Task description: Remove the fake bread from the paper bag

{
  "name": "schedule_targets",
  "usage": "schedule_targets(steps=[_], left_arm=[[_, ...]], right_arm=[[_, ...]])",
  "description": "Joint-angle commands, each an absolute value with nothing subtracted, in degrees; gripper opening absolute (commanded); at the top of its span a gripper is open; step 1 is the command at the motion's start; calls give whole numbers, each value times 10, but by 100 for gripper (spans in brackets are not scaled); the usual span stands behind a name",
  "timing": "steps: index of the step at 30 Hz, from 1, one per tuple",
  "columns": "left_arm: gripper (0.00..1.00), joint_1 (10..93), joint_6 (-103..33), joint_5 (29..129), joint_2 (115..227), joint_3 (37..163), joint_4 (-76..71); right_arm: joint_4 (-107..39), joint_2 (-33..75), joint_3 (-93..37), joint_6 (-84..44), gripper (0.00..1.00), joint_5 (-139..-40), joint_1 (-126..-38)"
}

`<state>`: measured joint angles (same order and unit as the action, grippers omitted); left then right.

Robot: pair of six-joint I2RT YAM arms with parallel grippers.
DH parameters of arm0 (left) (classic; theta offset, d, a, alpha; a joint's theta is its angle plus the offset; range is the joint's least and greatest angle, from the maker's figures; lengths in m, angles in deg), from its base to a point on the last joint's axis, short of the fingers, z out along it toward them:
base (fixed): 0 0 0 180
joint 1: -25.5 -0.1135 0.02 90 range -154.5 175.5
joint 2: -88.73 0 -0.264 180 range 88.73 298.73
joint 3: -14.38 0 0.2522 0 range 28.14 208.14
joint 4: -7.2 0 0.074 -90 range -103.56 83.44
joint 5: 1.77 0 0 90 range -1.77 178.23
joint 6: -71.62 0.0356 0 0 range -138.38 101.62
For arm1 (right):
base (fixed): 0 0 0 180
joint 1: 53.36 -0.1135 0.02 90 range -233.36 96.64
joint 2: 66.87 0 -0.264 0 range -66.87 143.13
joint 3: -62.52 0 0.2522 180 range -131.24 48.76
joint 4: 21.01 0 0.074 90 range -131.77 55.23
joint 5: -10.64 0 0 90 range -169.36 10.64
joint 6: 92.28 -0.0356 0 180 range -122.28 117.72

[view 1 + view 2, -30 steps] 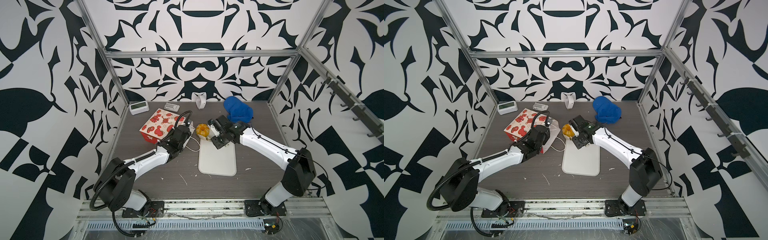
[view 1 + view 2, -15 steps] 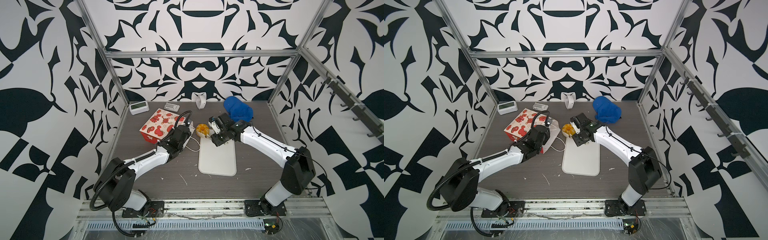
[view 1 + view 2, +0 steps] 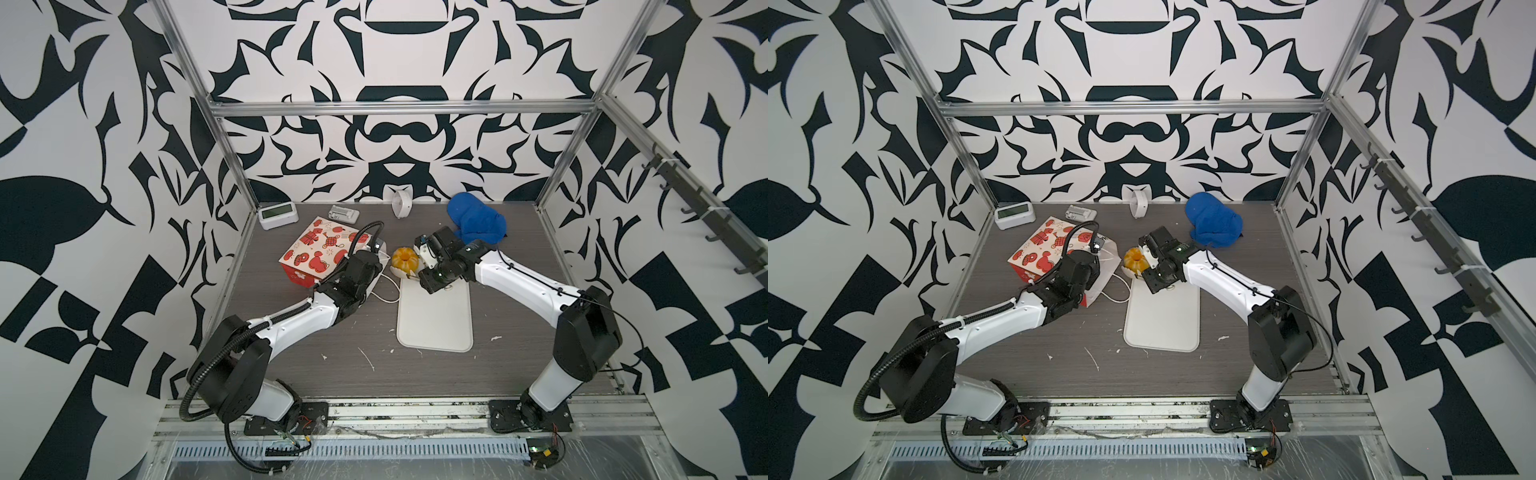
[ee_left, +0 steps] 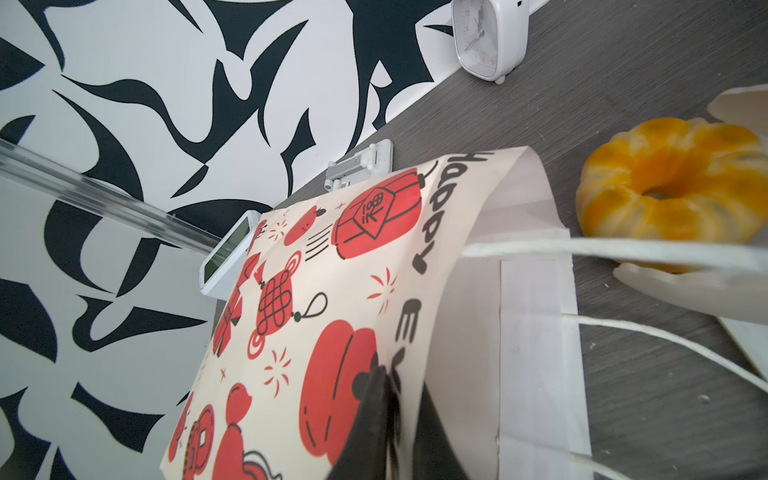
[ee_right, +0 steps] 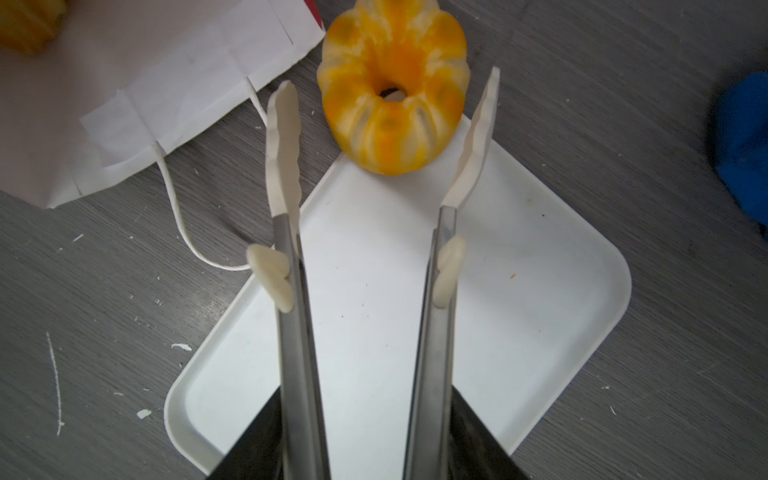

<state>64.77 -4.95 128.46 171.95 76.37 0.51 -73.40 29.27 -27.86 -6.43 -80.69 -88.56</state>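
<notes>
The grey wood-grain bench [image 3: 519,365] is seen in both top views, w/ white scraps scattered on its near half. The paper bag [image 3: 320,249] is laid on its side at the bench's left-rear. Its red-printed face is up and its open mouth is turned toward the centre. The bag's top wall is pinched near the mouth by the left gripper [image 4: 401,386], whose black fingers are closed hard on the paper.

A flat white tray [image 3: 434,324] is placed at centre, just right of the bag's mouth, apart from it. A crumpled blue cloth [image 3: 476,218] is set at the rear right, behind the right arm.

Metal tongs [image 5: 291,291] w/ pale tips are clamped in the right gripper [image 5: 368,453] and are spread apart. A ring pastry [image 5: 392,108], orange-yellow and glossy, is outside the bag. It is resting on the tray's far corner, partly over the bench and near the bag's mouth. It is flanked by the tong tips, one per side, and a gap is seen at each.

Another yellow piece [image 5: 25,20] is partly seen at the frame edge, on the bag's white inner wall. Which pastry it is can't be told. A white cord handle [image 5: 174,199] is trailed on the bench between bag and tray.

At the rear wall a digital clock [image 3: 277,215] and an analog clock [image 3: 401,203] are stood.
</notes>
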Motion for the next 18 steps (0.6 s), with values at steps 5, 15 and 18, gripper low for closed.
schedule_targets(steps=[5,15,18], left_arm=[[12,644,-61,1283,1725,759,12],[12,644,-61,1286,1725,757,12],[12,644,-61,1286,1727,757,13]], right_arm=[[-707,302,-294,-69,55,-816,-882],[-687,275,-266,-80,43,-802,-879],[-684,254,-252,-83,42,-800,-879]])
